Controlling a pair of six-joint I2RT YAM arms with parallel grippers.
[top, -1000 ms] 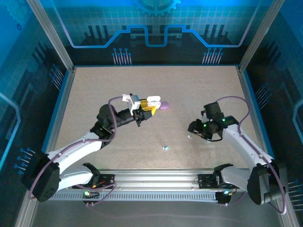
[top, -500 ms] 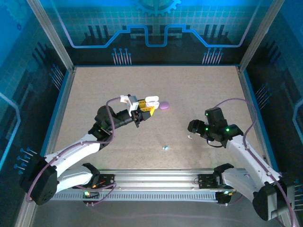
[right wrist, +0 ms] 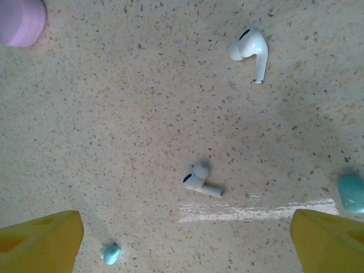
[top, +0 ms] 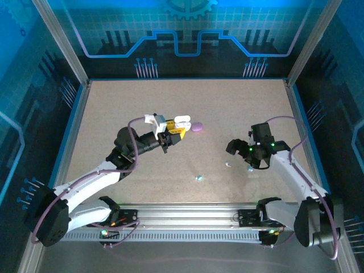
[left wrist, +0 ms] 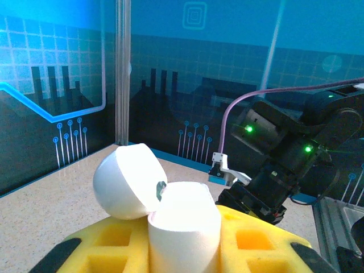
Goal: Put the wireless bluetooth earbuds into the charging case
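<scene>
Where tabletop (right wrist: 114, 142) lies speckled, glossy earbuds (right wrist: 200, 183) (white, stemmed).

Centre: bare table (right wrist: 131, 142) is left around the white earbud (right wrist: 202, 183).
1 o'clock: obstructed by second white earbud (right wrist: 250, 51).
10 o'clock: purple case (right wrist: 20, 23) is met.
7 o'clock: blue earbud (right wrist: 111, 253).

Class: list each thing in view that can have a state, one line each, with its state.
left gripper: shut on white charging case.
white charging case: lid open, held.
right gripper: open, empty.
purple case: lying on the table, ungripped.
white earbuds: two, loose on the table.
light blue earbud: loose on the table.
</scene>
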